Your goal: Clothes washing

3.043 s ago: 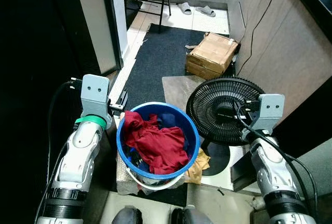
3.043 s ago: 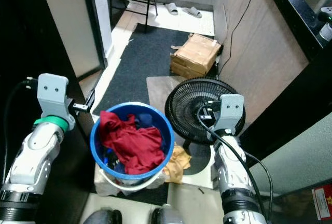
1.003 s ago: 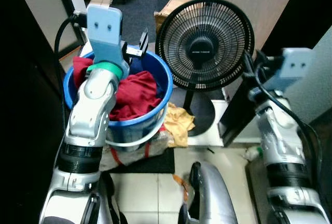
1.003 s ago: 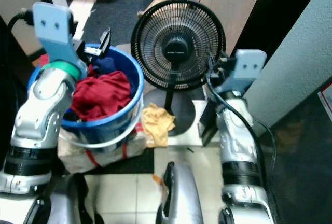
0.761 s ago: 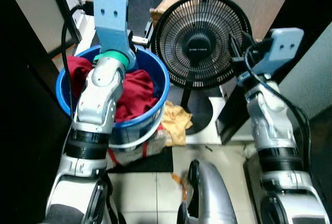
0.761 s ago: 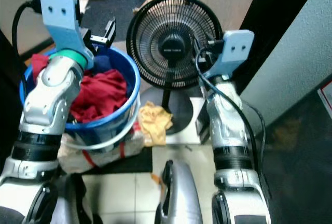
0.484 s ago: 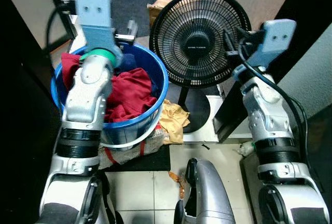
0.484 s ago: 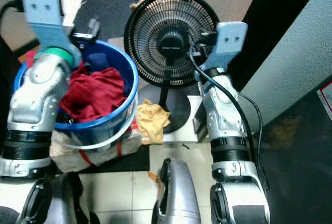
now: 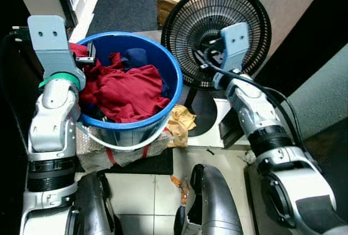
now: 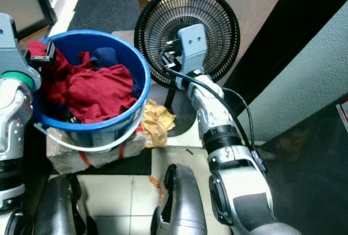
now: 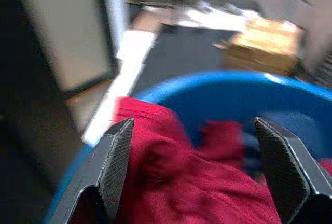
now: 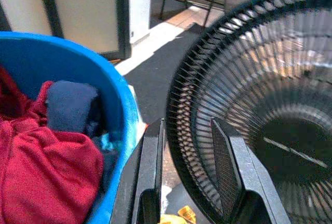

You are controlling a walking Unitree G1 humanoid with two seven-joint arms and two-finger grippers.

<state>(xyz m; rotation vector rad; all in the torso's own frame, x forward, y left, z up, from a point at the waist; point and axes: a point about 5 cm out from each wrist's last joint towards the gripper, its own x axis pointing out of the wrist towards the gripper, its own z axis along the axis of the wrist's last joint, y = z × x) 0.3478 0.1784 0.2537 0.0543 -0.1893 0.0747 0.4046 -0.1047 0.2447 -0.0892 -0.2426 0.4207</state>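
A plastic-wrapped bundle is holding a blue bucket piled with red clothes, the left claw is hanging wide apart over them, and the right claw, slightly apart, is sitting so near the black fan it might bump it.

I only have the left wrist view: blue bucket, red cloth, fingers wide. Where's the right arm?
Observer: The right gripper is raised in front of the black fan, just beside the blue bucket, fingers apart.
Operator: Anything lying outside the bucket?
Observer: A yellow cloth is on the floor between the bucket and the fan's base.
Operator: What's the bucket standing on?
Observer: A plastic-wrapped bundle with red straps.
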